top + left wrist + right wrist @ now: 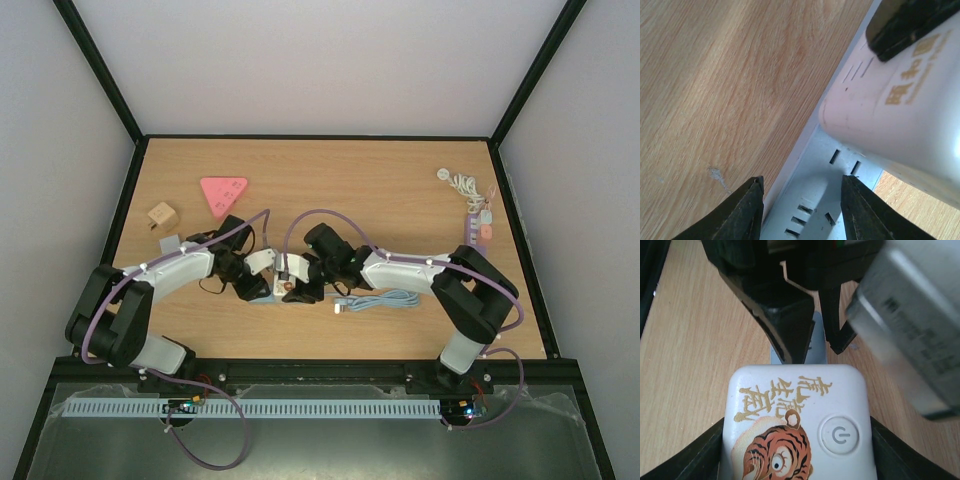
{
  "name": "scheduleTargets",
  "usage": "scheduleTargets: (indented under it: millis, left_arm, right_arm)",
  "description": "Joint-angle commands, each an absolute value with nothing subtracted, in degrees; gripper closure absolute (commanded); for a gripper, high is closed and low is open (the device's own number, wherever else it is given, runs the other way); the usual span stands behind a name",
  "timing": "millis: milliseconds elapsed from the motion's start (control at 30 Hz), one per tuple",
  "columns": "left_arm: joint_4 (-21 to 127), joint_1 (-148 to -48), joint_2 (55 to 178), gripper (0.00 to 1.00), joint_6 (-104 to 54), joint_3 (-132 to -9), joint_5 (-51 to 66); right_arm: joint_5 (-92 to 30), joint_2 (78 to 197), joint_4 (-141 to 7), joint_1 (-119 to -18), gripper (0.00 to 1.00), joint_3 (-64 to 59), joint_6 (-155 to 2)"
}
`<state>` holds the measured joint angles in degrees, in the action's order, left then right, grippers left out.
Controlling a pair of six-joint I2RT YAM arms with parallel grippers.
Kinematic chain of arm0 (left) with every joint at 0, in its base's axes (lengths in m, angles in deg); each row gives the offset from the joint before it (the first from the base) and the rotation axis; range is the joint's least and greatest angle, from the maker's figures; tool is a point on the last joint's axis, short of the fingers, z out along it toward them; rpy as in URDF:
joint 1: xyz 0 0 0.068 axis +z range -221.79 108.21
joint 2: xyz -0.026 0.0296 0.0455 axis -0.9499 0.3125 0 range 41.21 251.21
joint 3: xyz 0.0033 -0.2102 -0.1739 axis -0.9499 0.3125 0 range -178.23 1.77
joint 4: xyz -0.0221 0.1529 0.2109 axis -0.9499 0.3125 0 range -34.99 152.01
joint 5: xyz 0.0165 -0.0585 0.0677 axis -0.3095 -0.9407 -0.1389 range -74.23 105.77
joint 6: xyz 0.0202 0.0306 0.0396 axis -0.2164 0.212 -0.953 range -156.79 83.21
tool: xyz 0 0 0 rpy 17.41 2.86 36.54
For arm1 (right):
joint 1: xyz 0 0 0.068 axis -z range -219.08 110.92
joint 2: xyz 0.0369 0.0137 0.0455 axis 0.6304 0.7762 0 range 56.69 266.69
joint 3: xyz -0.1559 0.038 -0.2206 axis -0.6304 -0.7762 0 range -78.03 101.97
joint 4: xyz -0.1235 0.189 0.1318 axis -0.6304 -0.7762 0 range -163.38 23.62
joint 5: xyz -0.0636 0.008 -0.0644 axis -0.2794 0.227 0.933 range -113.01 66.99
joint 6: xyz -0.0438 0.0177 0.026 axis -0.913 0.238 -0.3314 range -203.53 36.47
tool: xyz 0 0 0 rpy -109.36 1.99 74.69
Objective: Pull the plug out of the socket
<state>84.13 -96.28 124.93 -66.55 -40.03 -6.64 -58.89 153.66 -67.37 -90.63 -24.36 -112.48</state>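
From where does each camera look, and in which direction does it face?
Top: above and behind, looking down on the table; left arm and right arm show.
Left wrist: on the left arm, facing down at the strip and plug; its fingers show.
Right wrist: on the right arm, facing the plug and the left gripper; its fingers flank the plug.
Shared: both wrist views show plug and strip.

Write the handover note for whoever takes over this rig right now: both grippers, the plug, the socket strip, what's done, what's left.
Left gripper: open over the pale blue power strip, not yet gripping it.
Right gripper: shut on the white square plug with the tiger picture, fingers on its two sides.
Done: only the right grip is set.
Left: the plug looks seated in the strip, with no prongs showing. Pull it straight off while the left arm holds the strip down.
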Motion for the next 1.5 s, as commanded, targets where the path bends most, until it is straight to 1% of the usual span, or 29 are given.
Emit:
scheduleTargets:
  millis: [0,267,367,467,567,700,767,867,933,1067,1200,1300,1467]
  left_arm:
    - [85.4,-96.8,130.3,0.55,-68.5,-35.8,3.7]
    - [85.0,-96.7,132.0,0.55,-67.3,-36.5,3.7]
    - [85.6,-95.7,131.7,0.55,-66.4,-38.2,1.3]
    - [87.6,-93.2,130.1,0.5,-66.7,-41.4,-3.9]
    - [90.3,-90.6,126.6,0.39,-67.7,-46.1,-8.9]
    - [93.2,-87.3,123.2,0.22,-68.0,-52.6,-13.7]
    - [95.2,-85.1,122.5,0.15,-68.0,-56.2,-16.5]
    - [97.2,-82.0,121.2,0.09,-67.9,-60.9,-20.1]
    - [96.6,-81.1,119.2,0.01,-67.7,-62.0,-21.1]
    - [92.8,-81.1,114.0,0.0,-66.5,-61.7,-22.1]
    - [91.6,-82.0,112.8,0.0,-64.7,-62.8,-22.8]
    - [89.0,-86.1,111.8,0.0,-62.7,-63.3,-18.6]
    - [84.5,-94.9,110.1,0.0,-60.6,-62.0,-8.1]
  right_arm:
    - [-62.8,150.3,-65.3,-89.7,0.78,-20.4,-109.6]
    - [-63.1,149.2,-66.6,-89.7,0.79,-21.5,-111.1]
    - [-62.9,148.6,-67.4,-89.7,0.79,-22.6,-111.9]
    - [-62.7,147.5,-68.5,-89.6,0.79,-23.6,-112.2]
    - [-62.5,146.4,-69.6,-89.0,0.79,-23.8,-111.5]
    - [-64.2,144.9,-69.5,-86.0,0.79,-22.5,-106.7]
    - [-65.6,144.0,-68.9,-84.0,0.79,-21.7,-103.4]
    - [-66.7,142.7,-66.2,-80.7,0.8,-20.8,-96.0]
    - [-66.9,142.4,-64.4,-78.8,0.82,-19.8,-90.0]
    - [-68.8,142.1,-59.0,-75.8,0.82,-18.5,-77.9]
    - [-68.2,141.9,-53.6,-74.6,0.82,-17.9,-68.4]
    - [-67.7,141.8,-51.3,-74.5,0.81,-17.8,-62.3]
    - [-69.9,142.2,-43.2,-74.5,0.8,-20.3,-50.1]
